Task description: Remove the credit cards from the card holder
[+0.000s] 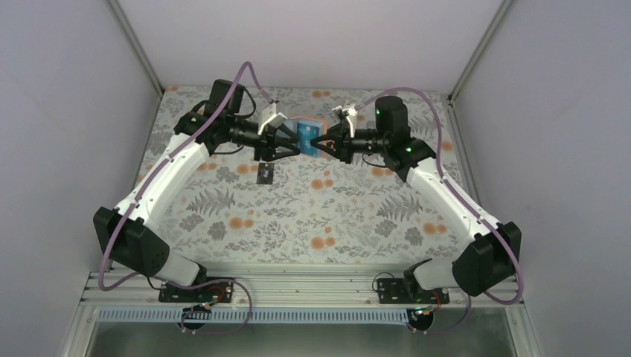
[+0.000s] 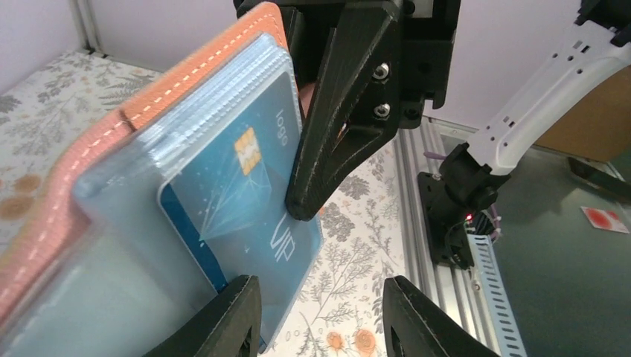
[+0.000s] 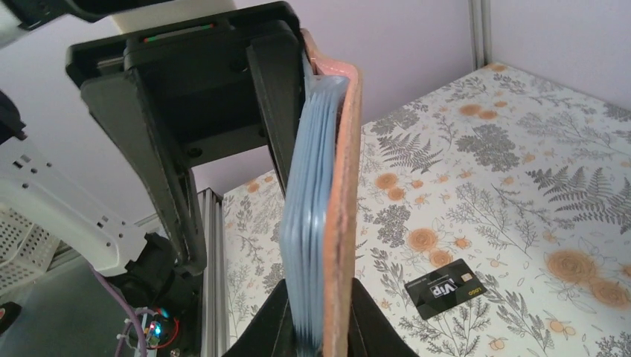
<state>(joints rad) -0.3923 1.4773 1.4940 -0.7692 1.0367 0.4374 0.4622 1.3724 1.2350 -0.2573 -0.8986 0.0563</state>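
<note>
The card holder [image 1: 306,134] is held up in the air between both grippers, tan-orange outside and light blue inside. My right gripper [image 1: 321,143] is shut on it; its wrist view shows the holder [image 3: 338,186] edge-on between the jaws [image 3: 320,327]. In the left wrist view a bright blue card [image 2: 245,201] sticks partly out of a pocket of the holder [image 2: 89,171], with one right finger [image 2: 342,111] pressed on it. My left gripper [image 2: 320,320] is open, its left finger beside the card's lower corner. A black card [image 1: 266,175] lies on the table [image 3: 446,288]. No red card shows in the holder.
The floral table cover [image 1: 320,216] runs to the aluminium rail [image 1: 298,286] at the near edge. Grey walls stand on three sides. In the left wrist view a small red flat piece [image 2: 604,219] lies on the dark floor beyond the rail; I cannot tell what it is.
</note>
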